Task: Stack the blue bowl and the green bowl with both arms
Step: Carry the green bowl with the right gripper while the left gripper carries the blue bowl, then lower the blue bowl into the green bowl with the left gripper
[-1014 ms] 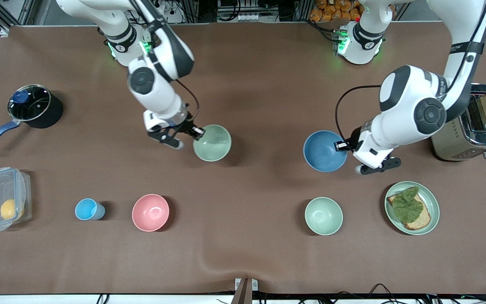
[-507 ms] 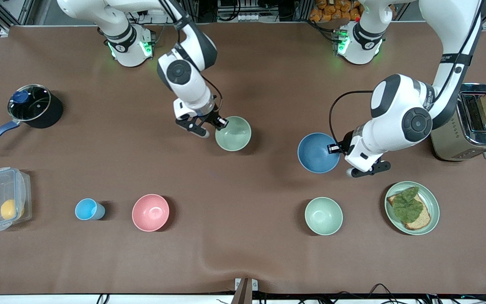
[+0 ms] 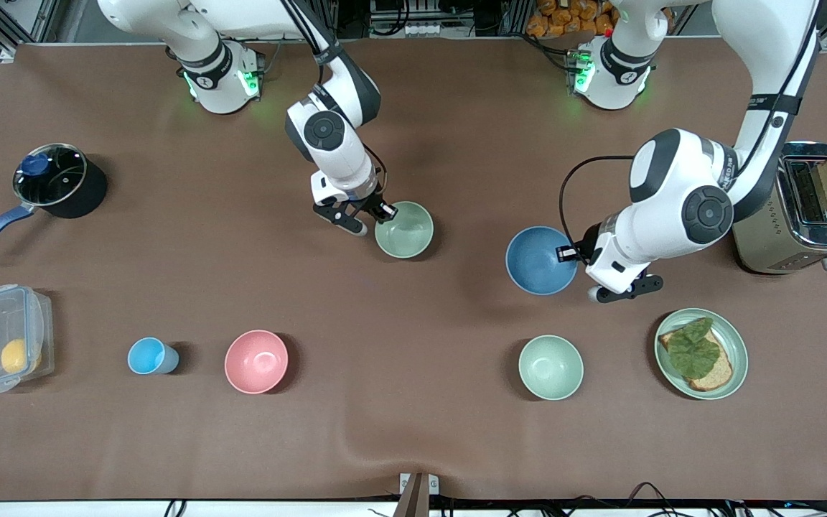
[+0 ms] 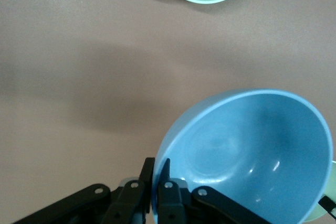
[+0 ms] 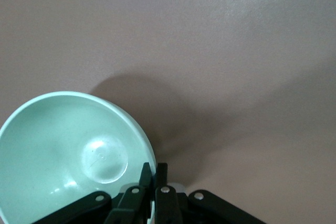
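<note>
Front view: right gripper (image 3: 383, 212) pinched on green bowl (image 3: 404, 230) at its ten o'clock rim, over mid-table; left gripper (image 3: 573, 253) clamped on blue bowl (image 3: 539, 260) at three o'clock.

Left wrist: fingers (image 4: 167, 195) nipping the blue rim.

Right wrist: fingers (image 5: 161, 195) closed on the green rim.

No readable text anywhere I can see.

My own arms carry small dark markings on their casings, but I cannot make out a single letter or number in them. The bowls, the plate, the cup, the pot, the toaster and the clear box near my grippers show no label, brand or sign that I can read.
</note>
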